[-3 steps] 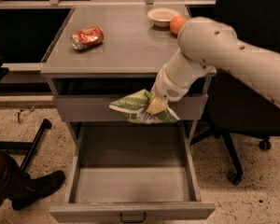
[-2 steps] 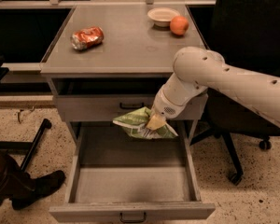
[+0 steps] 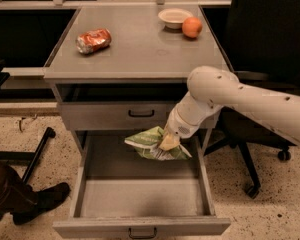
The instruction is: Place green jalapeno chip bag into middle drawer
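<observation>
The green jalapeno chip bag (image 3: 151, 143) is a crumpled green foil bag with a silvery edge. It hangs in my gripper (image 3: 167, 143), which is shut on it. The gripper holds the bag over the back part of the open middle drawer (image 3: 140, 196), just below the front of the shallower upper drawer (image 3: 117, 116). The middle drawer is pulled far out and its grey floor is bare. My white arm reaches in from the right.
On the cabinet top (image 3: 135, 49) lie a crushed red-orange can (image 3: 93, 40), a white bowl (image 3: 174, 17) and an orange fruit (image 3: 191, 27). A black office chair (image 3: 262, 74) stands to the right. A person's leg and shoe (image 3: 25, 201) are at the lower left.
My gripper has moved down with the bag, from in front of the upper drawer to just over the open middle drawer. The arm no longer covers the orange fruit.
</observation>
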